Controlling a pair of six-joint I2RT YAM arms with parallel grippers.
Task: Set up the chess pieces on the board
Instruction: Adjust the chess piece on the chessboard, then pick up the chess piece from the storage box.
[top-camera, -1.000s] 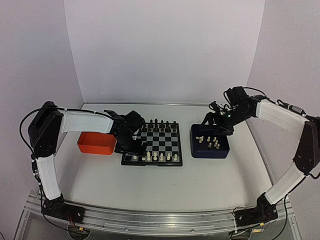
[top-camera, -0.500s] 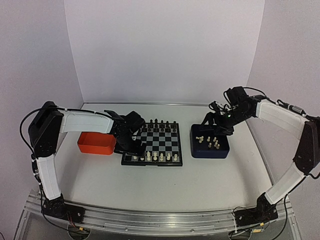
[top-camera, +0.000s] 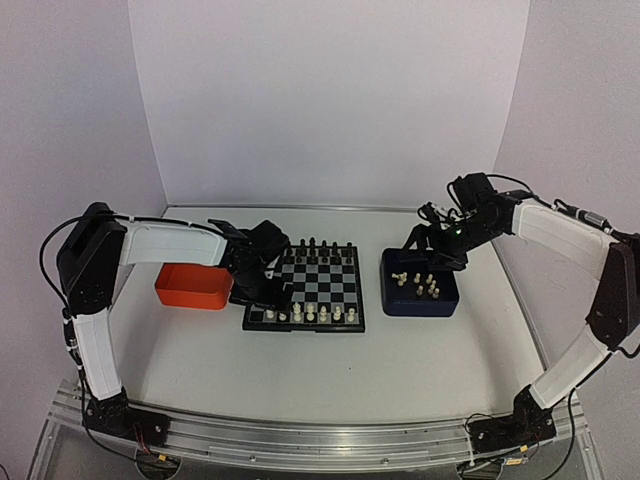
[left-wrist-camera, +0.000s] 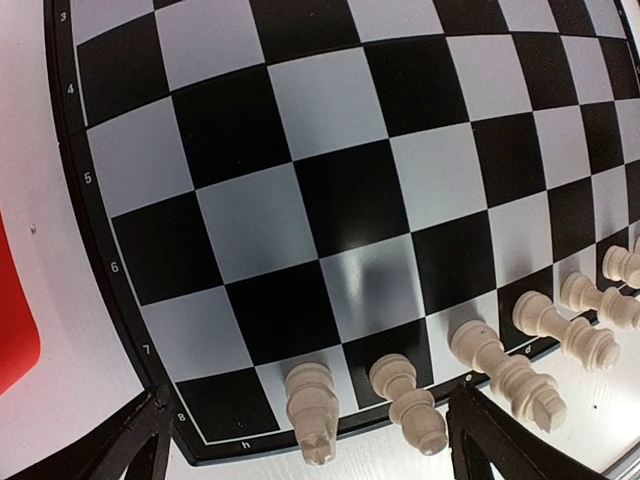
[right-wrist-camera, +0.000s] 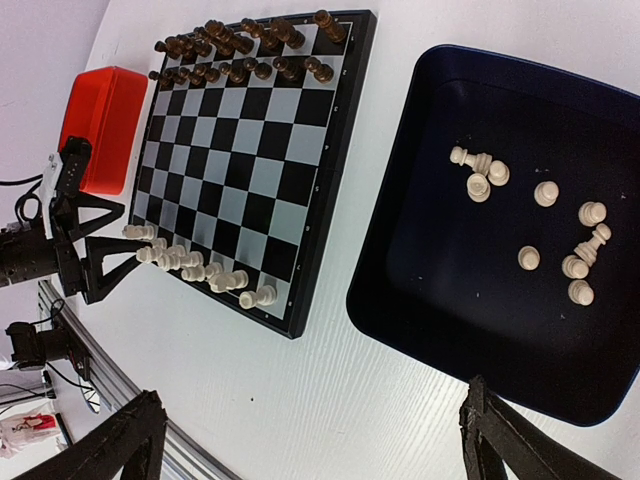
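The board (top-camera: 318, 283) lies at the table's centre. Cream-white chess pieces (top-camera: 312, 313) stand in a row on its near edge, and black chessmen (top-camera: 318, 244) line the far edge. My left gripper (top-camera: 268, 292) hovers low over the board's near left corner, open and holding nothing. In the left wrist view its fingers (left-wrist-camera: 150, 445) straddle two white pieces (left-wrist-camera: 312, 405) on the edge row, without touching them. My right gripper (top-camera: 432, 256) hangs open and empty above the dark blue tray (top-camera: 392, 298), which holds several loose white pieces (right-wrist-camera: 480, 170).
An orange tray (top-camera: 190, 287) sits just left of the board, close behind my left arm. The dark blue tray (right-wrist-camera: 420, 300) stands right of the board (right-wrist-camera: 250, 150), with a narrow strip of white table between them. White walls close the back and sides.
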